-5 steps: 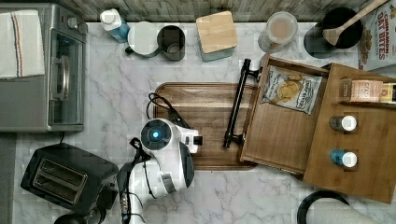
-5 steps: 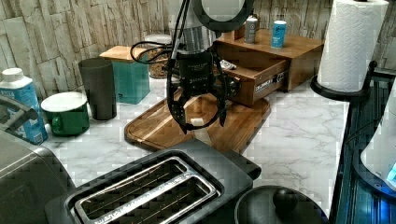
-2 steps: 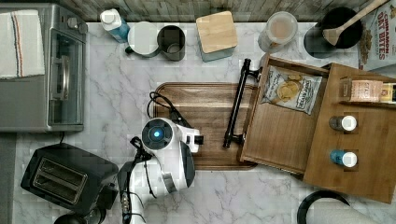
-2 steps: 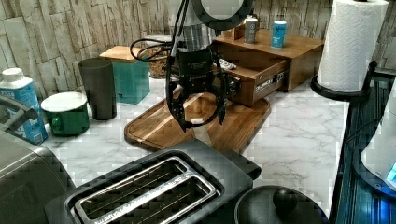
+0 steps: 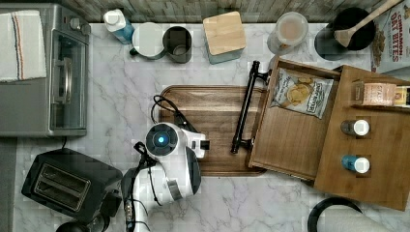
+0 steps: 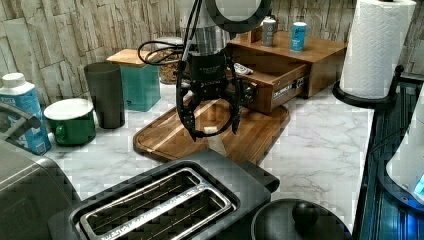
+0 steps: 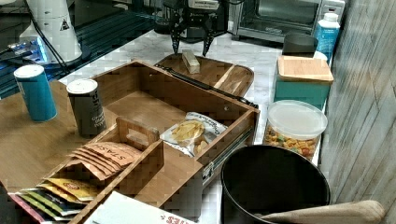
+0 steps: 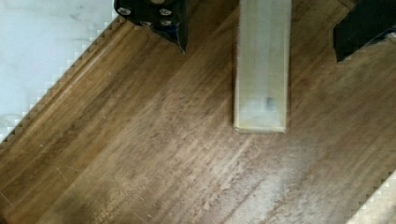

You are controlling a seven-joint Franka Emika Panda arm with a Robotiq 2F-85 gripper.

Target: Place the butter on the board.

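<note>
In the left view, a black toaster (image 6: 165, 200) sits at the left on the marble bench (image 6: 320, 145). Next comes the brown board (image 6: 165, 137). The butter (image 8: 261, 70) lies flat on the board, a pale stick inside the raised rim. The gripper (image 6: 212, 131) hangs just over it. Its jaws are wide open, one on each side of the stick, and they hold nothing. The butter looks like it is already down on the board, so I think the job is nearly done. The best move now would be to lift straight up, slowly, so no finger bumps the stick. Further right is the open wooden drawer (image 6: 272, 82), so the arm should not swing that way.
</note>
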